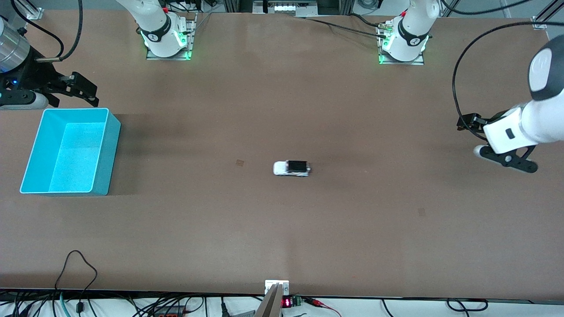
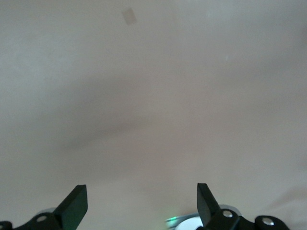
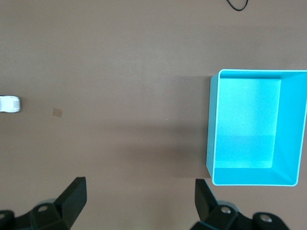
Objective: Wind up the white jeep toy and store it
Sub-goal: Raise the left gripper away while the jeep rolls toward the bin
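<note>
The white jeep toy (image 1: 291, 168) sits alone mid-bench, free for either arm, well apart from the turquoise bin (image 1: 105, 149) at the right arm's end. The right arm waits at its bench end; the left arm is moving. The left tool (image 2: 142, 201) and the right tool (image 3: 139, 196) stand apart, empty. Only the right wrist view catches the bin's inside, seemingly bare; the left wrist view shows just the bench (image 1: 352, 229).

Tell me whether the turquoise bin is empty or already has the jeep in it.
Empty. The turquoise bin shows only its bare floor, and the white jeep toy sits out on the table, mid-table.
</note>
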`<state>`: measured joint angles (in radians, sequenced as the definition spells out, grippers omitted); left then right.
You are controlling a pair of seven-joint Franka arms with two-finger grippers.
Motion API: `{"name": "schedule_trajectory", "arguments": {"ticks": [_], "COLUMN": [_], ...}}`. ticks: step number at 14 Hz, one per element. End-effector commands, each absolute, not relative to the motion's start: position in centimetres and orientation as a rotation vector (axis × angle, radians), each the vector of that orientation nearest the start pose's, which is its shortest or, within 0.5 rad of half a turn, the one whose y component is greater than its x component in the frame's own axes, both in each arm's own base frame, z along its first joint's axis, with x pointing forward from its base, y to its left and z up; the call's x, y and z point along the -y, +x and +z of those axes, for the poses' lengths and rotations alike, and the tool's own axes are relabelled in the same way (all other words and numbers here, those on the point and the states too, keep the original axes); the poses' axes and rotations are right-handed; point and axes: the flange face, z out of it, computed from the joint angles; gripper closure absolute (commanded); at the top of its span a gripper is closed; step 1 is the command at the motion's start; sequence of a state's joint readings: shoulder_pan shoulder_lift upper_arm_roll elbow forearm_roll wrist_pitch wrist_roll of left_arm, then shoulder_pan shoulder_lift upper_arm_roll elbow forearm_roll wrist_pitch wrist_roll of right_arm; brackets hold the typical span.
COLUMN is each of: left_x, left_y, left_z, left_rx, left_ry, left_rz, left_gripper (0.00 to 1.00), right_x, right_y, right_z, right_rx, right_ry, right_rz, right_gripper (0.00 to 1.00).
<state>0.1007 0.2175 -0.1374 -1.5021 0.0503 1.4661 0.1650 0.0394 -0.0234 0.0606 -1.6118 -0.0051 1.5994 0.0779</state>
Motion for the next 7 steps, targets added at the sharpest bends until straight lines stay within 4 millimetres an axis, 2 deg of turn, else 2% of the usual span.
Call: {"name": "schedule_trajectory", "arguments": {"ticks": [1, 4, 5, 6, 7], "left_x": [-1.3, -2.0, -2.5, -3.1, -3.6], "left_y": [57.7, 56.5, 55.6, 54.7, 54.0], "left_z": [55.8, 57.8, 57.6, 56.7, 56.7], "left_rx": [-0.036, 0.096, 0.114, 0.129, 0.138], "left_ry": [-3.155, -3.151, -3.151, -3.153, -3.152], "left_rz": [0.232, 0.032, -0.057, -0.066, -0.054], "left_gripper": [0.0, 0.0, 0.0, 0.0, 0.0], "right_x": [-5.5, -5.4, -5.5, -5.4, -5.4], "right_y": [54.0, 54.0, 54.0, 54.0, 54.0], "right_z": [62.5, 62.4, 62.4, 62.3, 62.3], "right_rx": [0.053, 0.048, 0.051, 0.051, 0.051], "right_ry": [-3.149, -3.149, -3.149, -3.149, -3.149], "right_rz": [-0.018, -0.015, -0.015, -0.013, -0.013], "right_gripper": [0.0, 0.0, 0.0, 0.0, 0.0]}}
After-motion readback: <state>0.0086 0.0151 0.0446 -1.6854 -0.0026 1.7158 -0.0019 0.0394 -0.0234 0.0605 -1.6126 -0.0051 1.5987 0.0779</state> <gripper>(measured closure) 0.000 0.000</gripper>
